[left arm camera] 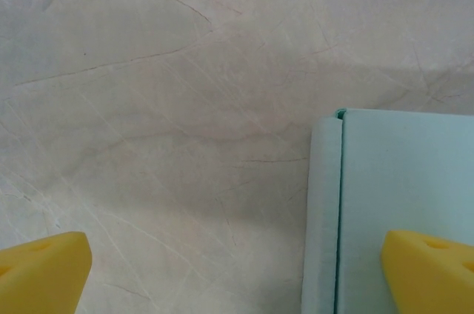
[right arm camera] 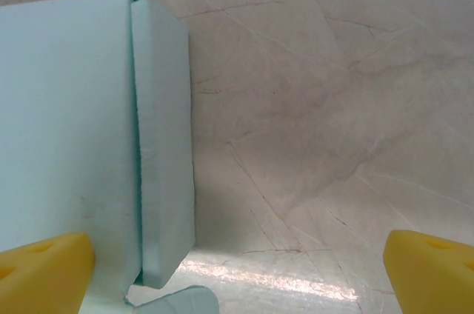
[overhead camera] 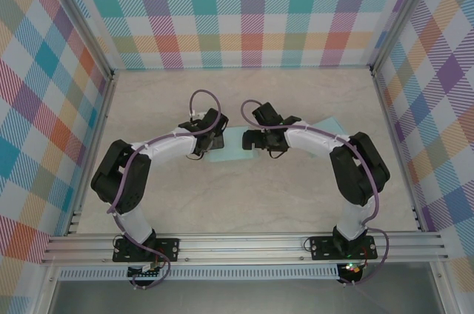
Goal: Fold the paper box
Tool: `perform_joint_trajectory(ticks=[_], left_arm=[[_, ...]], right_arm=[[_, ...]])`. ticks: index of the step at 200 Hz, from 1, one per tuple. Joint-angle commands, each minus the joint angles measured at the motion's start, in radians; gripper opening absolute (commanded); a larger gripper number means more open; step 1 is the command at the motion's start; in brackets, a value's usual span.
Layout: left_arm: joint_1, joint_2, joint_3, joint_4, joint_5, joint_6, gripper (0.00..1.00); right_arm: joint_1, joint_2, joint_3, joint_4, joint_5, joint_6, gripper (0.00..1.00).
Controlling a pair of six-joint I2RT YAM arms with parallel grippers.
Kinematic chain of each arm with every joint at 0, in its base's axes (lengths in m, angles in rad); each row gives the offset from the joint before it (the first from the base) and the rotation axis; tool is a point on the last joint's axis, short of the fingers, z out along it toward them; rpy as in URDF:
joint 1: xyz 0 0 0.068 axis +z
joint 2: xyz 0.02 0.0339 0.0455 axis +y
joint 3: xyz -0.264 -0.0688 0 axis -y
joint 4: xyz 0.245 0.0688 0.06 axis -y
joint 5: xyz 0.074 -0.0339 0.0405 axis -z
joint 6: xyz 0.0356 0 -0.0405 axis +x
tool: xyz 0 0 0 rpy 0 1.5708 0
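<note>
The paper box (overhead camera: pixel 231 145) is laid between the arms, its ends under each inner finger. The left gripper (left arm camera: pixel 237 273) and right gripper (right arm camera: pixel 237 273) are spread wide, empty.

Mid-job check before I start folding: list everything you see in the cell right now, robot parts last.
paper boxes: two, mint green, one lying flat mid-table beneath both grippers, one at right partly hidden by the right arm
table: one, beige marbled, under everything
walls: three, pastel plaid, left, back and right of the table
frame rails: several, silver metal, near edge, carrying both arm bases
cables: two, purple, one along each arm
left arm: one, white and black, reaching in from the left
right arm: one, white and black, reaching in from the right
left gripper: one, yellow fingertips, open, over an edge of the box
right gripper: one, yellow fingertips, open, over an edge of the box
</note>
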Motion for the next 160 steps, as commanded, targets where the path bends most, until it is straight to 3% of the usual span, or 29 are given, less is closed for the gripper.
perform_joint_trajectory(ticks=[1,124,160], left_arm=[[0.008,0.025,-0.03,-0.019,-0.006,-0.012,1.0],[0.007,0.045,-0.074,0.028,0.06,-0.018,0.96],[-0.001,0.04,-0.082,0.05,0.139,-0.01,0.94]], right_arm=[[-0.007,0.02,-0.03,-0.004,-0.006,0.022,1.0],[-0.005,0.064,-0.072,-0.005,-0.023,0.037,0.97],[-0.002,0.033,-0.101,-0.007,-0.041,0.041,0.95]])
